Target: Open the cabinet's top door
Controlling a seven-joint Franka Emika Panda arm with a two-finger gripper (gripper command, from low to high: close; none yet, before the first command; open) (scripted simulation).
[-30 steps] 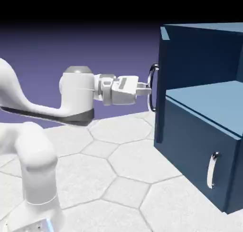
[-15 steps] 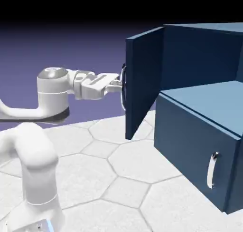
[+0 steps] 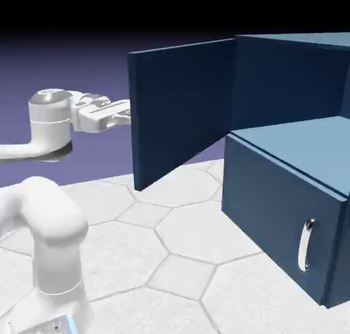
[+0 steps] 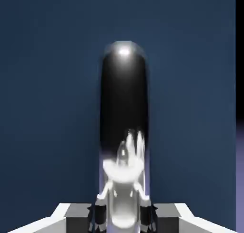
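Note:
The dark-blue cabinet (image 3: pixel 294 79) stands at the exterior view's right. Its top door (image 3: pixel 181 107) is swung far out to the left, with its inner face toward the camera. My gripper (image 3: pixel 126 110) reaches the door's free edge from the left, and the door hides the handle in that view. In the hand view the long silver handle (image 4: pixel 124 108) runs up the middle against the door panel (image 4: pixel 47 84). My gripper (image 4: pixel 123 213) is shut on the handle's middle, with the dark pads (image 4: pixel 97 213) pressed against its sides.
Below the opening sits the shorter lower panel (image 3: pixel 273 202) with its small silver handle (image 3: pixel 307 245), closed. The white arm's base link (image 3: pixel 48 250) rises at the lower left. A white hexagon-tiled floor (image 3: pixel 184 243) lies under the open door.
The top door has swung from partly open to wide open. My gripper, still shut on the handle, has moved left and slightly up with it.

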